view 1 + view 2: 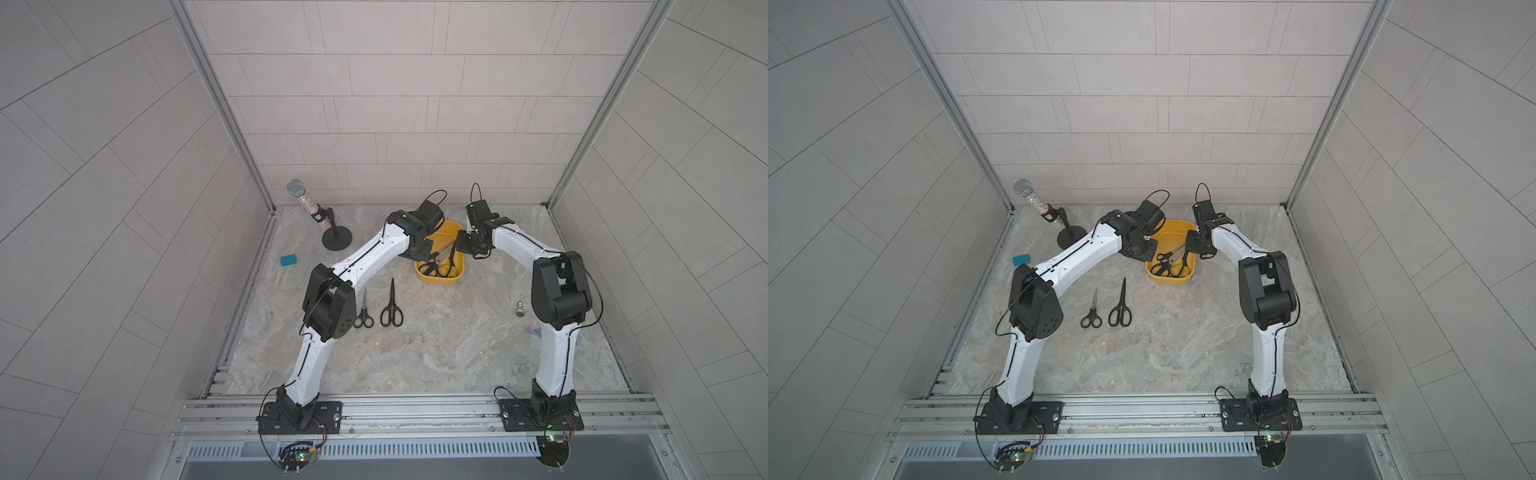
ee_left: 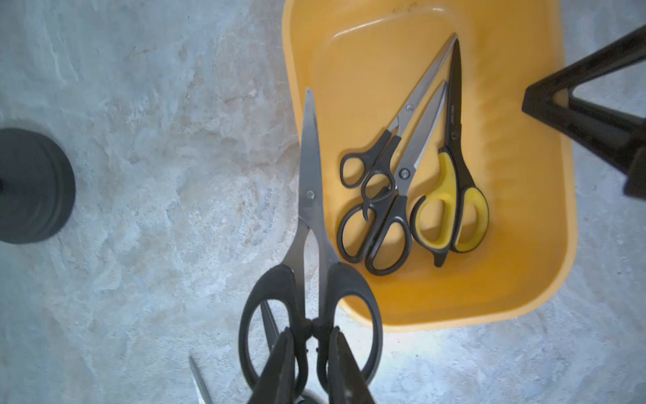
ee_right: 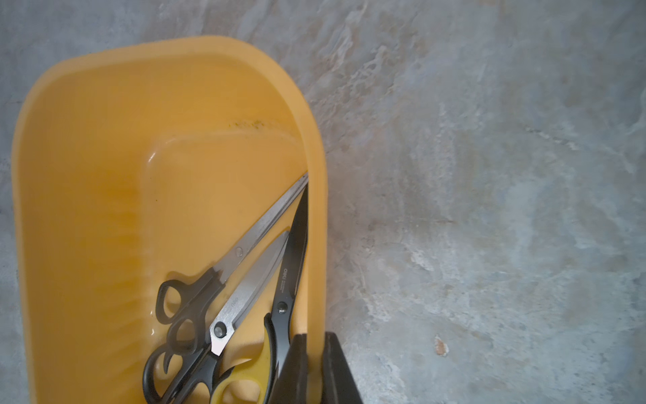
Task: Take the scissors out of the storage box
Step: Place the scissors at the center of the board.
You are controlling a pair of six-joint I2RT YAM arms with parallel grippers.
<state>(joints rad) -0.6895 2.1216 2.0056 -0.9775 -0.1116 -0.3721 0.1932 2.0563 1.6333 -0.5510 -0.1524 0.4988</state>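
The yellow storage box (image 1: 440,282) sits at the back middle of the table. Three scissors lie inside: a small black-handled pair (image 2: 374,164), a medium black-handled pair (image 2: 388,224) and a yellow-and-black pair (image 2: 451,196). My left gripper (image 2: 309,330) is shut on the handles of a large black-handled pair (image 2: 309,196), which hangs above the box's left rim and the table. My right gripper (image 3: 314,337) is shut on the box's right rim (image 3: 316,245). Two more black-handled scissors (image 1: 363,316) (image 1: 391,309) lie on the table in front of the box, seen in both top views.
A glittery microphone on a black stand (image 1: 320,216) is at the back left, its round base (image 2: 31,185) near my left gripper. A teal block (image 1: 288,260) lies by the left wall. A small metal knob (image 1: 520,311) sits at the right.
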